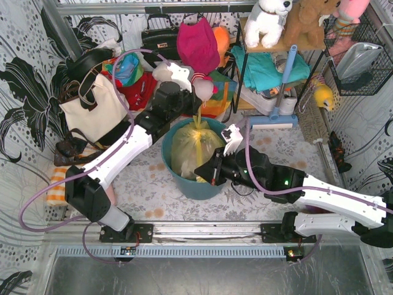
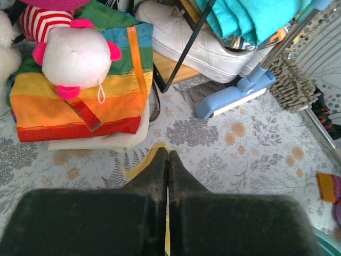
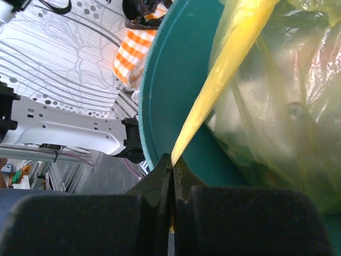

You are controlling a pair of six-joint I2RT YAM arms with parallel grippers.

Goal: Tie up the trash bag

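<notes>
In the middle of the top view, the trash bag (image 1: 195, 147) sits inside the round teal bin (image 1: 178, 181), its yellow-green plastic bulging above the rim with pale paper showing through. From the top of the bag a narrow strip of plastic is drawn straight up toward the upper centre of the frame, where the left gripper (image 1: 195, 109) has it. In the left wrist view that gripper (image 2: 168, 160) is fully closed, jaws pressed flat together, with a sliver of yellow film poking out to the left of the tips and another showing in the seam lower down.

At the near rim of the bin, lower right of the bag, the right gripper (image 1: 204, 172) is also closed. Its own camera shows the gripper (image 3: 171, 166) pinching the thin end of a twisted yellow strand that rises to the upper right, across the teal wall (image 3: 176, 80), to the crinkled body of the bag (image 3: 282, 106).

On the floral cloth (image 2: 240, 154) beyond the left gripper lie a rainbow-striped bag (image 2: 74, 101) with a white-and-pink plush (image 2: 74, 56) on it, a white shoe (image 2: 197, 42) and a blue mop head (image 2: 232, 98). A cream tote (image 1: 92, 110) stands at the left of the top view.
</notes>
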